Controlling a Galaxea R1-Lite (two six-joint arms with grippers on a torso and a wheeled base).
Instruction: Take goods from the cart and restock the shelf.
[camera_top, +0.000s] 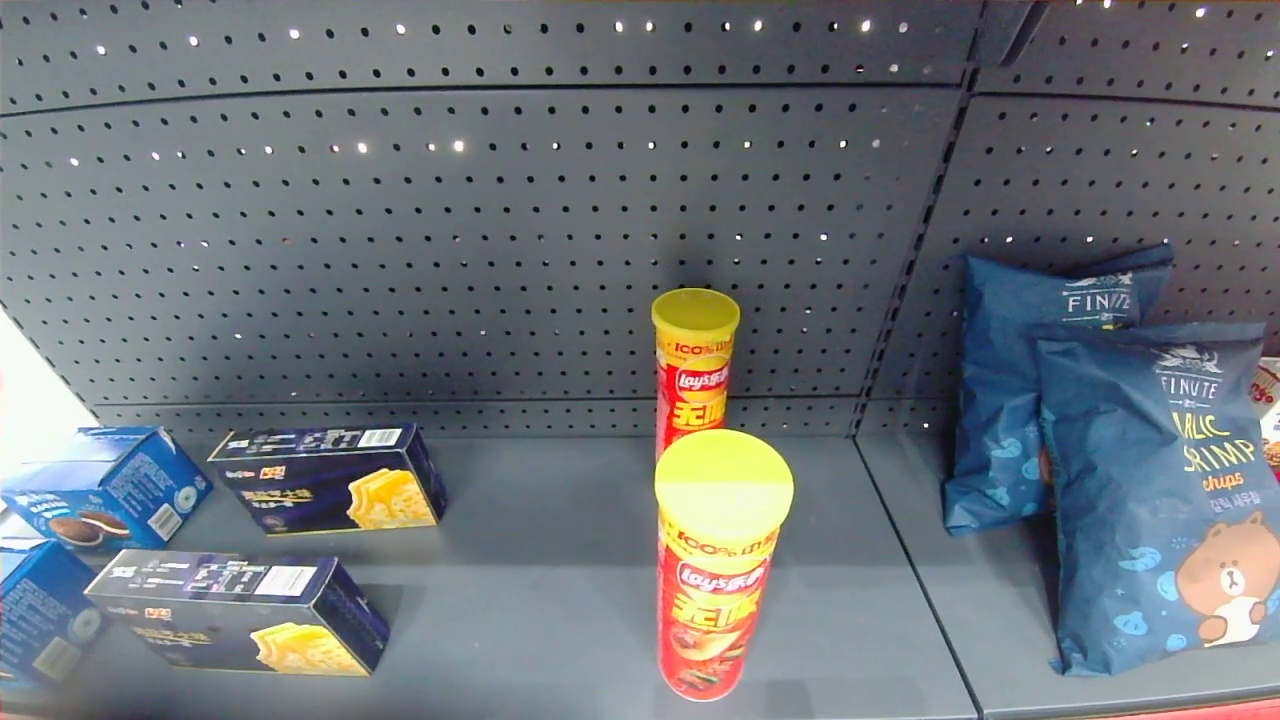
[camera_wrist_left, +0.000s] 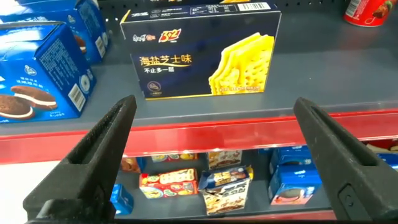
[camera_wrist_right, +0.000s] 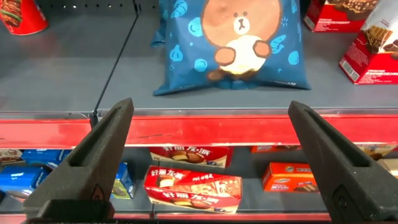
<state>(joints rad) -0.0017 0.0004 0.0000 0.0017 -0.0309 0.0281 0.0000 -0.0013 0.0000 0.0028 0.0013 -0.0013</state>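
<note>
On the grey shelf two red chip cans with yellow lids stand upright, one at the front and one behind it. Two dark cracker boxes lie to their left, blue cookie boxes farther left. Blue chip bags with a bear lean at the right. My left gripper is open below the shelf's red edge, facing a dark cracker box. My right gripper is open and empty, in front of the bear bag.
A perforated dark back panel closes the shelf behind. A red front strip edges the shelf, and a lower shelf holds several snack boxes. Red boxes stand right of the bear bag. Bare shelf lies between the cans and the bags.
</note>
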